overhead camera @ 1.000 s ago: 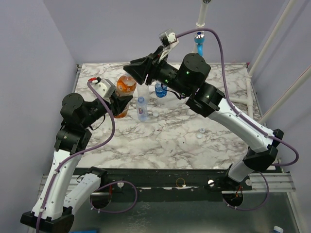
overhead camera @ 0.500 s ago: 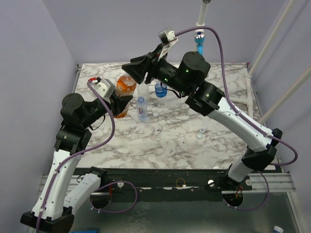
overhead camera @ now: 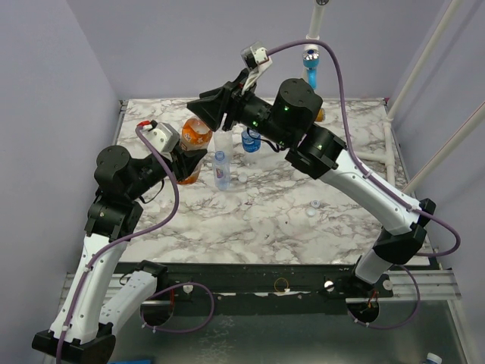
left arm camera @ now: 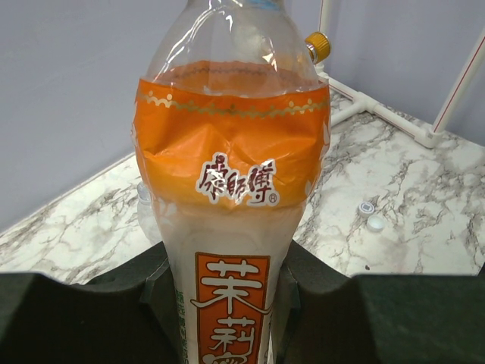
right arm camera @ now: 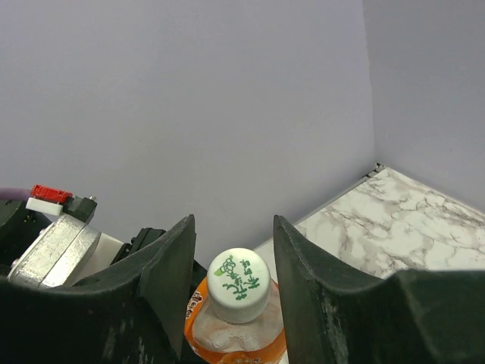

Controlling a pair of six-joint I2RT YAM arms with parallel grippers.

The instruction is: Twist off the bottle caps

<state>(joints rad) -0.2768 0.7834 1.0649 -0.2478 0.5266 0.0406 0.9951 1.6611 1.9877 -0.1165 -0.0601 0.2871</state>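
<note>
Listing, top view: orange bottle [overhead camera: 195, 136] at the table's [overhead camera: 265, 220] far left, clamped by the left gripper [overhead camera: 184, 163]; right gripper [overhead camera: 206, 108] hung above it. Left wrist view: jaws closed on the bottle's label; two loose caps [left arm camera: 367, 207] lay far right. Right wrist view: white cap [right arm camera: 239, 282] sat between spread jaws, gaps either side.

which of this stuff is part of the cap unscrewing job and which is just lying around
Part of the job:
orange bottle, clamped in the left gripper
white cap on it, between the open right gripper fingers

Just lying about:
clear bottle, slim bottle, blue-label bottle
two loose caps
white pipe with blue fitting
orange fitting
</note>
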